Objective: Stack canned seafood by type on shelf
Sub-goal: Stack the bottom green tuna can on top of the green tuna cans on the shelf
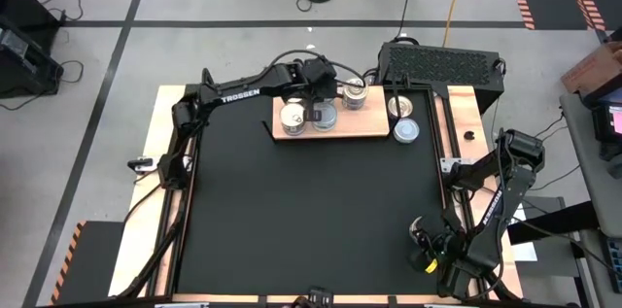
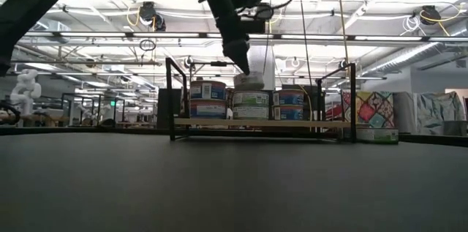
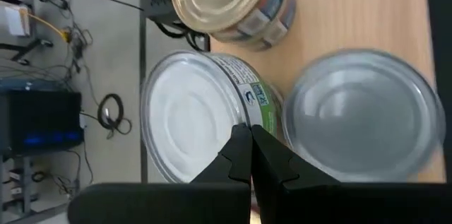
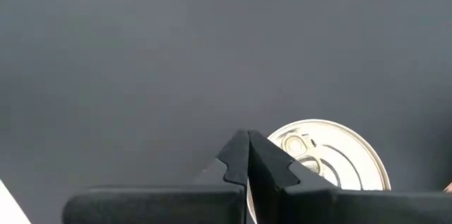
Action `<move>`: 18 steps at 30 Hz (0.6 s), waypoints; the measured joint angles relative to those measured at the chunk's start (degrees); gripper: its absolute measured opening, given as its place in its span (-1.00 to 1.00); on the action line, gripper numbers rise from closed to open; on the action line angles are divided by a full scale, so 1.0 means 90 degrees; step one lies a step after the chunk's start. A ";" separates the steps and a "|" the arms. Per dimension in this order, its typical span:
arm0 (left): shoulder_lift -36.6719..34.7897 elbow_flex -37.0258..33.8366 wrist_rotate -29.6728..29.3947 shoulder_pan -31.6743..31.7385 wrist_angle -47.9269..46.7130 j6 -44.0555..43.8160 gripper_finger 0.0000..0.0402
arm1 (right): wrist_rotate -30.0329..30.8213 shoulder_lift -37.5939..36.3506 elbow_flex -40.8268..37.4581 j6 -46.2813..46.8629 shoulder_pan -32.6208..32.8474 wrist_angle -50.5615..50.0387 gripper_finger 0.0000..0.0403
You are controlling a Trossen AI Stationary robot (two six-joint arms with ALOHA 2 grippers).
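Observation:
The shelf is a light-brown board with black posts at the table's far edge. In the low view three stacks of tins stand on it: left, middle, right. My left gripper is shut and points down over the middle stack's top tin, which is white-topped with a green label. Beside that tin are a grey-topped tin and a gold-topped one. My right gripper is shut, low over a gold pull-tab tin on the black table near the right edge. My left gripper's shut fingertips come from above at the white-topped tin's rim, on the side facing the grey-topped tin. I cannot tell whether they touch it. My right gripper's shut fingertips stand in front of the gold tin's edge, and whether they touch it is hidden.
Two more tins sit off the board's right end. A black ribbed box stands behind the shelf at the far right. The black tabletop stretches open between the two arms.

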 joint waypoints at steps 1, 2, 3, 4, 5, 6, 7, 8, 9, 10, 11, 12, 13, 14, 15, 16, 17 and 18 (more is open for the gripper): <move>0.0011 -0.0039 0.0001 0.0000 0.0119 0.0006 -1.00 | 0.0007 0.0000 0.0000 -0.0001 0.0000 -0.0002 -1.00; 0.0011 -0.0094 -0.0003 0.0000 0.0222 0.0009 -1.00 | 0.0009 0.0000 0.0000 0.0002 0.0000 -0.0003 -1.00; 0.0011 -0.0165 -0.0019 0.0000 0.0285 0.0012 -1.00 | 0.0011 0.0000 0.0000 0.0006 0.0000 -0.0001 -1.00; 0.0003 -0.0254 -0.0039 0.0001 0.0349 0.0032 -1.00 | 0.0009 0.0000 0.0000 0.0006 0.0000 0.0003 -1.00; 0.0001 -0.0327 -0.0053 0.0003 0.0407 0.0096 -1.00 | 0.0009 0.0000 0.0000 0.0006 0.0000 0.0009 -1.00; 0.0013 -0.0351 -0.0083 0.0005 0.0409 0.0116 -1.00 | 0.0012 0.0000 0.0000 0.0004 0.0000 0.0031 -1.00; 0.0013 -0.0367 -0.0112 0.0005 0.0387 0.0116 -1.00 | 0.0010 0.0001 0.0000 0.0004 0.0000 0.0052 -1.00; 0.0013 -0.0370 -0.0120 0.0005 0.0360 0.0118 -1.00 | 0.0012 0.0002 0.0000 0.0004 0.0000 0.0062 -1.00; 0.0013 -0.0370 -0.0129 0.0007 0.0399 0.0130 -1.00 | 0.0012 0.0002 0.0000 0.0004 0.0000 0.0061 -1.00; 0.0011 -0.0360 -0.0148 0.0007 0.0478 0.0137 -1.00 | 0.0014 0.0002 0.0000 0.0002 0.0000 0.0060 -1.00; 0.0011 -0.0355 -0.0160 0.0008 0.0559 0.0143 -1.00 | 0.0012 0.0002 0.0000 -0.0004 0.0000 0.0061 -1.00; 0.0011 -0.0354 -0.0161 0.0021 0.0583 0.0143 -1.00 | 0.0014 0.0002 0.0000 -0.0016 0.0000 0.0061 -1.00; 0.0011 -0.0354 -0.0159 0.0032 0.0568 0.0145 -1.00 | 0.0013 0.0002 0.0000 -0.0016 0.0000 0.0061 -1.00; 0.0011 -0.0354 -0.0159 0.0045 0.0549 0.0142 -1.00 | 0.0012 0.0002 0.0000 -0.0016 0.0000 0.0064 -1.00; 0.0011 -0.0354 -0.0159 0.0064 0.0542 0.0133 -1.00 | 0.0012 0.0002 0.0000 -0.0016 0.0000 0.0069 -1.00; 0.0014 -0.0354 -0.0161 0.0081 0.0540 0.0121 -1.00 | 0.0012 0.0002 0.0000 -0.0016 0.0000 0.0077 -1.00; 0.0053 -0.0349 -0.0178 0.0087 0.0535 0.0116 -1.00 | 0.0012 0.0002 0.0000 -0.0016 0.0000 0.0091 -1.00; 0.0074 -0.0349 -0.0199 0.0098 0.0515 0.0112 -1.00 | 0.0012 0.0002 0.0000 -0.0018 0.0000 0.0108 -1.00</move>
